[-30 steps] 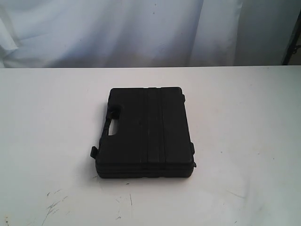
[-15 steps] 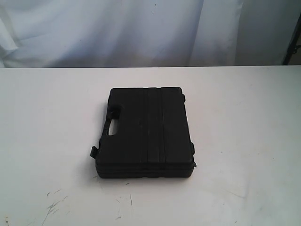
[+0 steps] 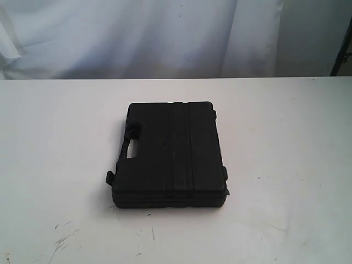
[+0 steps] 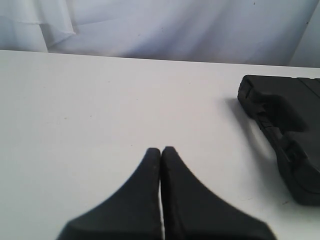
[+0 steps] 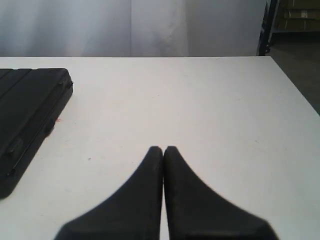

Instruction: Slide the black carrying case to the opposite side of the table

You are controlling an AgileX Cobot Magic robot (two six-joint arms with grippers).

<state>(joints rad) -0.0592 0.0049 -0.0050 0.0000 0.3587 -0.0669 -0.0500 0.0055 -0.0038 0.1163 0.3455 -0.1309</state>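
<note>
The black carrying case (image 3: 170, 154) lies flat near the middle of the white table (image 3: 286, 137), its handle side facing left. Neither arm shows in the exterior view. In the left wrist view my left gripper (image 4: 161, 150) is shut with nothing in it, and the case's handle end (image 4: 285, 130) lies well apart from it. In the right wrist view my right gripper (image 5: 163, 149) is also shut and empty, with the case's other side (image 5: 27, 115) some way off.
A white cloth backdrop (image 3: 137, 38) hangs behind the table's far edge. Dark scratches (image 3: 63, 239) mark the tabletop near the front left. The table's right edge (image 5: 295, 90) drops off to a dark floor, with a dark stand (image 5: 264, 30) beyond it.
</note>
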